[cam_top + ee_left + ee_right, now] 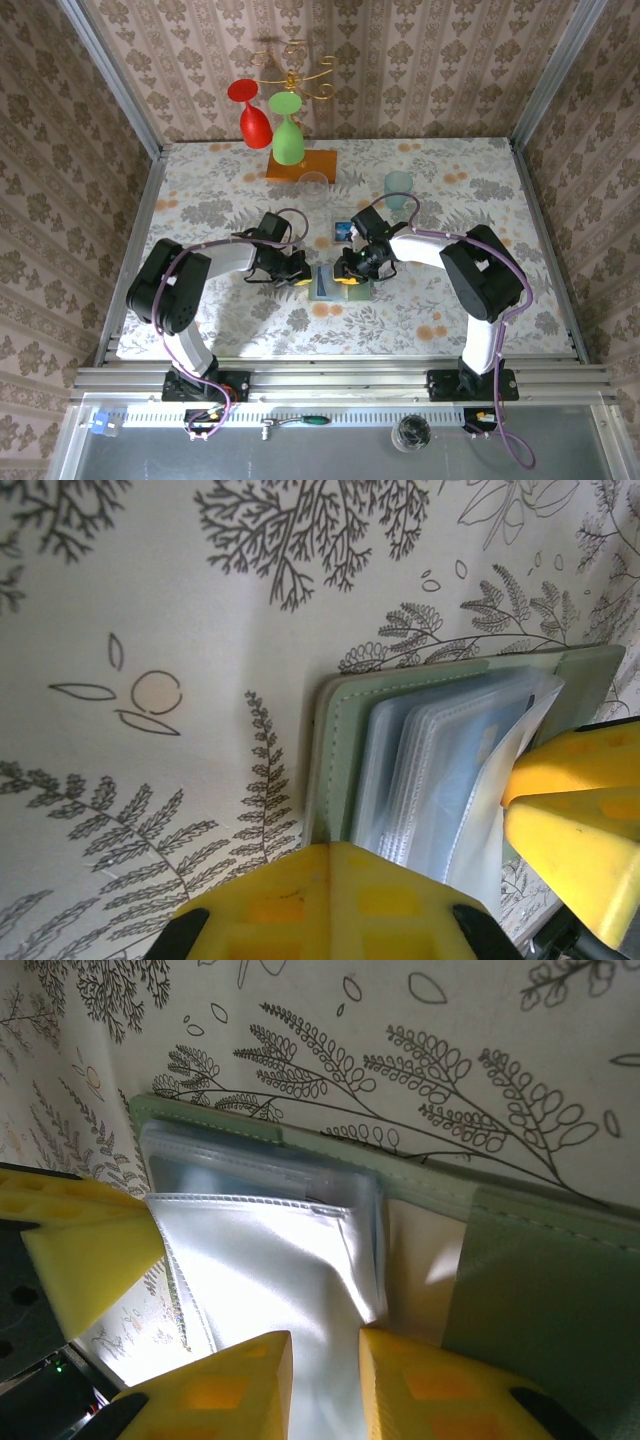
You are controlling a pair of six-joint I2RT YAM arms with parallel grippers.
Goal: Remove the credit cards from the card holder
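Observation:
The pale green card holder [331, 284] lies open on the floral tablecloth between the two grippers. Its clear plastic sleeves [440, 770] fan up from the green panel [340, 750]. A bluish shape [470, 760] shows through the sleeves; it may be one of the credit cards. My left gripper [348, 852] is shut, its tips at the near edge of the holder's panel. My right gripper [325, 1360] has its jaws a little apart, with a clear sleeve [270, 1260] running between them. A small blue card-like thing [343, 229] lies on the table just behind the holder.
A pale teal cup [398, 188] and a clear glass [314, 185] stand behind the holder. Further back, a red glass [252, 115] and a green glass [287, 135] hang over an orange base [302, 165]. Patterned walls close in three sides.

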